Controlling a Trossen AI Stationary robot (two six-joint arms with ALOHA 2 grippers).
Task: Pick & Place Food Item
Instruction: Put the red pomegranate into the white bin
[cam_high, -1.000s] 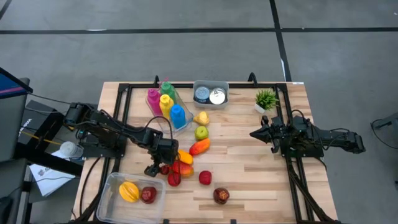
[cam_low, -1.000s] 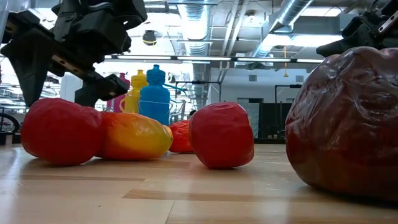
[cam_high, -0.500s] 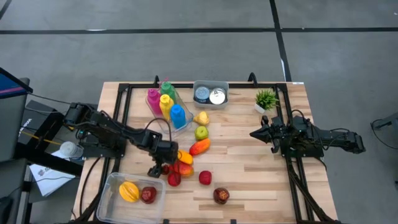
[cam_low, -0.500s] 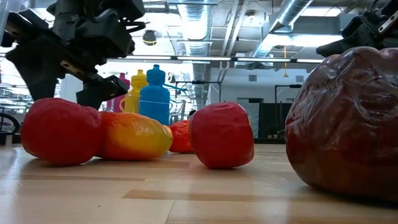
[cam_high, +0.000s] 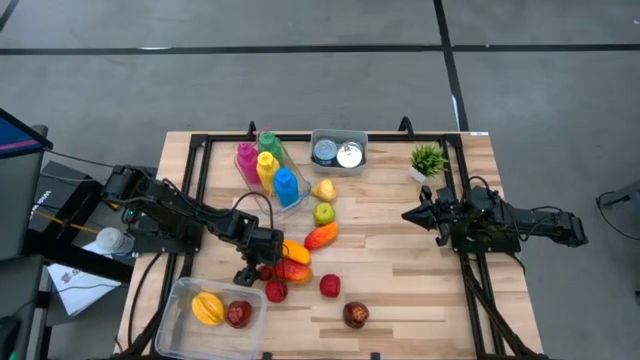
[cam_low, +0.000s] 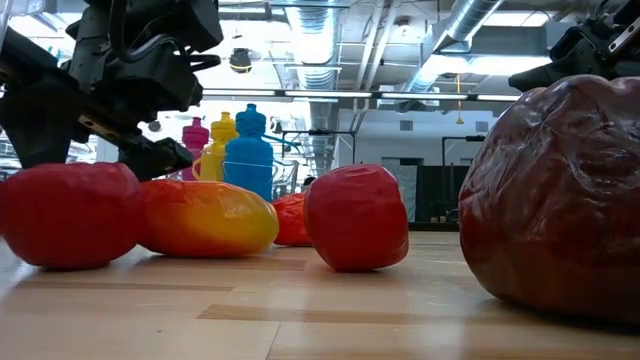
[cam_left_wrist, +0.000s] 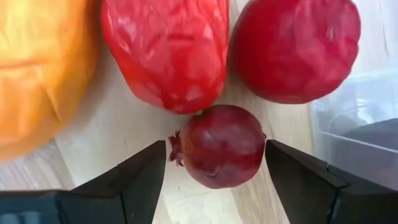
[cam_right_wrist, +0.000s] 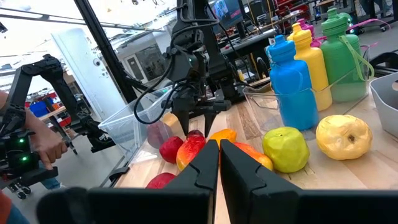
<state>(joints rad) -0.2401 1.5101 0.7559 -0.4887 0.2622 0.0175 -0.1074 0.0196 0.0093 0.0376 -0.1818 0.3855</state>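
In the left wrist view a small dark red pomegranate (cam_left_wrist: 217, 146) lies on the wood. My left gripper (cam_left_wrist: 216, 155) is open and points steeply down, one finger on each side of the pomegranate; whether either finger touches it I cannot tell. Beside the pomegranate lie a crinkled red-and-yellow mango (cam_left_wrist: 168, 53), a round red fruit (cam_left_wrist: 295, 50) and an orange-yellow fruit (cam_left_wrist: 37, 74). In the high view this gripper (cam_high: 255, 272) stands over the fruit heap, just beyond the clear tub (cam_high: 190, 300). My right gripper (cam_high: 405, 213) is shut and level at the table's right side.
The clear tub holds a yellow-orange fruit (cam_high: 207, 307) and a red apple (cam_high: 239, 314). Farther off are coloured bottles (cam_high: 265, 165), a bin of cans (cam_high: 338, 152), a small plant (cam_high: 428, 160), a yellow pear (cam_high: 323, 190), a green apple (cam_high: 323, 213), and red fruits (cam_high: 329, 286) (cam_high: 355, 315). A person's hand (cam_right_wrist: 37, 143) shows beyond the table.
My left gripper has come down a little onto the fruit heap, still open. The round red fruit at the heap's near side has slid slightly toward the table's left and near edges, away from the orange-yellow fruit's end.
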